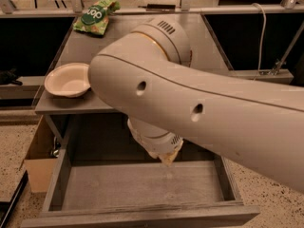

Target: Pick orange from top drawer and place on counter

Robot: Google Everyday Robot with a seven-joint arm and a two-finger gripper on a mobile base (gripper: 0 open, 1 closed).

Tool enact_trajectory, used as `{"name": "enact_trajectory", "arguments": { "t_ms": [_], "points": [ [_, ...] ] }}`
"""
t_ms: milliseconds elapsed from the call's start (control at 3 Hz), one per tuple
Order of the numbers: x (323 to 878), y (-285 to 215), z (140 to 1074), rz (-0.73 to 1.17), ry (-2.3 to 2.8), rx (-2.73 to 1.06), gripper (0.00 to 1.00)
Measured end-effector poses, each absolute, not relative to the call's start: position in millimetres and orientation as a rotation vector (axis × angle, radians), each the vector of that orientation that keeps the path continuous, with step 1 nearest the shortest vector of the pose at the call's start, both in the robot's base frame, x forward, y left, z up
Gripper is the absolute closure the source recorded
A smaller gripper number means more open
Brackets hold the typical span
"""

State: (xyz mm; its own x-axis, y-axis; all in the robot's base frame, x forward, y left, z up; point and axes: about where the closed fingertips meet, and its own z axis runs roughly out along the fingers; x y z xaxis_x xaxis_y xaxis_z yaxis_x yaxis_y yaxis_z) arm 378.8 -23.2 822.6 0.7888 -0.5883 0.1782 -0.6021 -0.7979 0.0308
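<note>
Over the wide, shallow grey wooden top drawer (142, 189), pulled open, the white arm's gripper (167, 156) hangs low near the back wall. I cannot tell whether it is open, closed or holding anything. The small round orange is not plainly visible and is perhaps hidden beneath the wrist. This looks like the grasp step. Next comes a clean lift to the flat grey counter (109, 46), clear of the white bowl (68, 80).

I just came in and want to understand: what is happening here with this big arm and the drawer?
The robot's arm reaches down into the open top drawer. Its gripper hangs near the drawer's back. No orange shows; the arm may hide it. A white bowl and a green bag lie on the counter.
</note>
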Motion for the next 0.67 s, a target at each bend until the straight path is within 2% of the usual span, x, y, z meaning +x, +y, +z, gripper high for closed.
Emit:
{"name": "enact_trajectory", "arguments": {
  "t_ms": [333, 667],
  "points": [
    [378.9, -23.0, 822.7, 0.246, -0.963, 2.89, 0.0],
    [378.9, -23.0, 822.7, 0.246, -0.963, 2.89, 0.0]
  ]
}}
